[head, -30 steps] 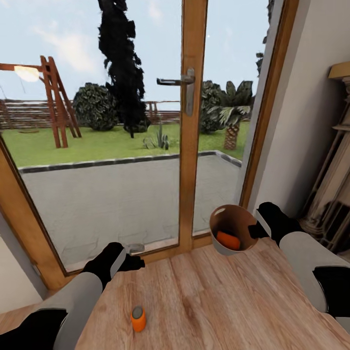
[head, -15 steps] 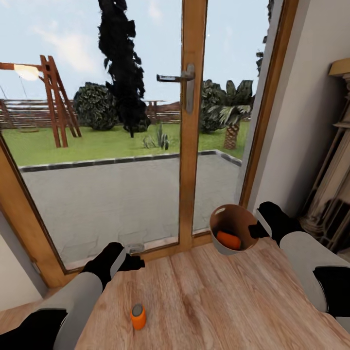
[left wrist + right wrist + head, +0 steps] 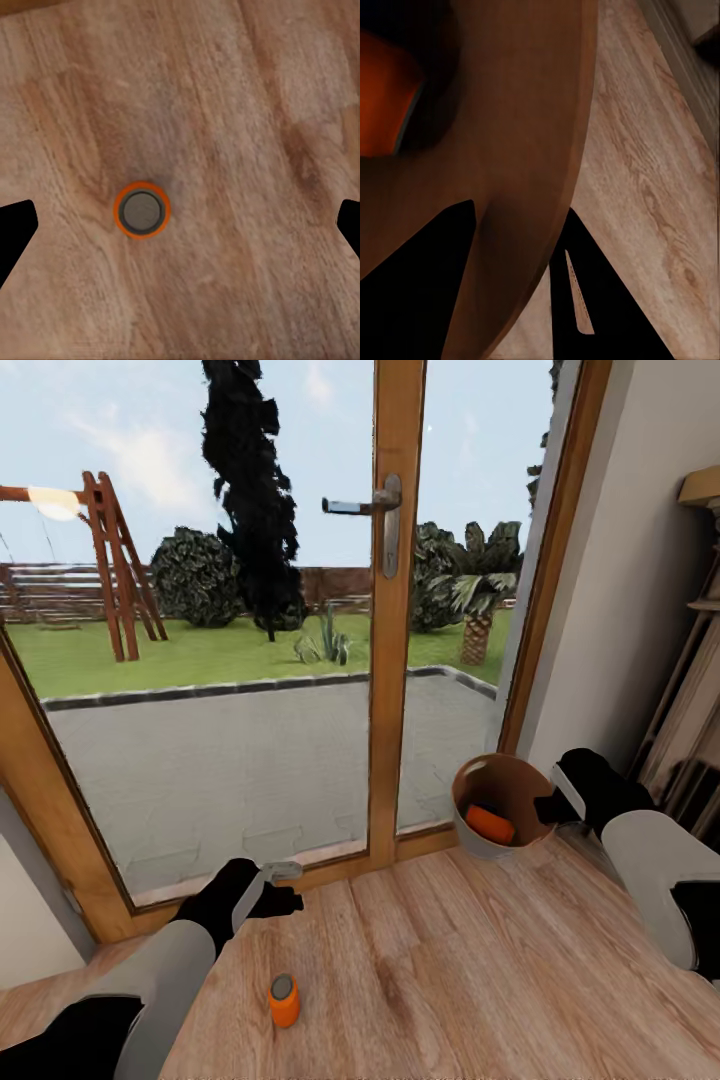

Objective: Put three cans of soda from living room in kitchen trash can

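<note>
By the glass doors (image 3: 250, 660), the left claw (image 3: 180, 217) hangs spread wide and empty above an upright orange soda can (image 3: 284, 1000) on the wood floor (image 3: 450, 980); centring before descending would serve best. At right, the right claw (image 3: 514, 247) pinches the trash can (image 3: 475, 830) rim, another orange can (image 3: 490, 823) inside.

Orange soda can (image 3: 284, 1000) upright on wood-plank floor (image 3: 430, 980), grey top up, near left end effector (image 3: 285, 887). Tash can (image 3: 503, 806) tilted by the glass door (image 3: 390, 610), held off the floor at its rim by right end effector (image 3: 556, 809) (one orange can (image 3: 491, 824) lying inside).
</note>
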### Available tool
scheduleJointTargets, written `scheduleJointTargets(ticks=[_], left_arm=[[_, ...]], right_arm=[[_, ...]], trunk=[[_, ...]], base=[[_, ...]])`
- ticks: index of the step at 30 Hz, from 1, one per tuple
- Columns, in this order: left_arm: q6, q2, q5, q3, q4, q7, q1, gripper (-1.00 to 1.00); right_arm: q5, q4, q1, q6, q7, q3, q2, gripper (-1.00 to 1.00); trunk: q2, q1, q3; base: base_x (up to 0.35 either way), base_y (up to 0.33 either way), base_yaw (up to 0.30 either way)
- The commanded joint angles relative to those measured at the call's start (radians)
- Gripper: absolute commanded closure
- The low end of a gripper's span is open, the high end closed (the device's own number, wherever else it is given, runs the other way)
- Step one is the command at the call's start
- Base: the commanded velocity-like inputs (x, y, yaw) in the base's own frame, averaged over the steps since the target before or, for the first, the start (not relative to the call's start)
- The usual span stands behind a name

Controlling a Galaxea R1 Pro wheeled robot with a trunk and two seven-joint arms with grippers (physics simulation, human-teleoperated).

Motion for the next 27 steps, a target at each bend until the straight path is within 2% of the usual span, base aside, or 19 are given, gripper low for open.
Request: scheduleJointTargets(ticks=[1,7,27], left_arm=[[0.0,-0.001,0.0,0.0,0.0,0.0,0.0,-1.0],[-0.002,-0.004,0.0,-0.001,0.0,-0.001,0.0,-1.0],[-0.005,0.008,0.0,0.003,-0.012,-0.003,0.002,-1.0]], right_arm=[[0.018,-0.011,-0.007,0.0,-0.001,0.0,-0.002,1.0],[0.019,-0.009,-0.027,0.0,-0.001,0.002,-0.008,1.0],[0.019,-0.001,-0.028,0.0,-0.001,0.01,-0.009,1.0]], trunk=[[-0.007,0.004,-0.003],[-0.049,0.027,-0.022],[-0.054,0.036,-0.099]], base=[[0.0,0.0,0.0],[0.0,0.0,0.0],[0.0,0.0,0.0]])
